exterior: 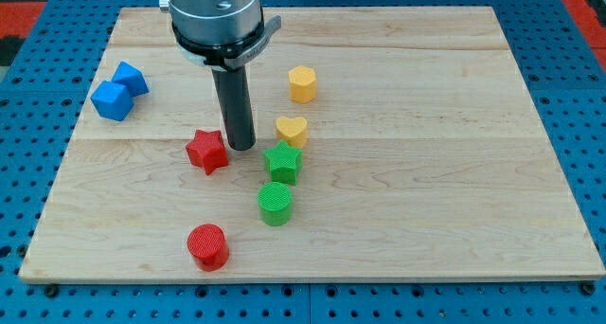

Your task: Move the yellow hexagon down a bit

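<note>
The yellow hexagon sits on the wooden board near its upper middle. My tip rests on the board to the lower left of the hexagon, well apart from it. The tip stands just right of the red star and left of the yellow heart.
A green star lies below the yellow heart, with a green cylinder under it. A red cylinder sits near the board's bottom edge. Two blue blocks lie touching at the view's left.
</note>
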Robot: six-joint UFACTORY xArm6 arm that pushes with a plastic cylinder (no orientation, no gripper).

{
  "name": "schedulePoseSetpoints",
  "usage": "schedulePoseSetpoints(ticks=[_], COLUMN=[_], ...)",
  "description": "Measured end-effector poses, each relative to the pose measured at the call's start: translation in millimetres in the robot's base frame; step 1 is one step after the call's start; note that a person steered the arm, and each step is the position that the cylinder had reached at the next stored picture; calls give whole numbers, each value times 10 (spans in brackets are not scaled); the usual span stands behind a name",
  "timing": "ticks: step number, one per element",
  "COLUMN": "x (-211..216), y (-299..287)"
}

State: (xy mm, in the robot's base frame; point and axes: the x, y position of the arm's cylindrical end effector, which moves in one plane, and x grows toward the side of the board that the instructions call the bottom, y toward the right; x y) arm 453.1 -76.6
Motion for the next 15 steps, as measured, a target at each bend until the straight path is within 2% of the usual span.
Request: schedulePoseSetpoints(ticks=[2,3,4,5,6,7,8,9,10,11,12,13,15], x=[106,-341,-1269,-1831,-1777,-1325,-1182,-1156,-1346,-1261,-998,-910,-931], y=[-93,-161,-160,180,544,618,618,619,851,971,935,835,726])
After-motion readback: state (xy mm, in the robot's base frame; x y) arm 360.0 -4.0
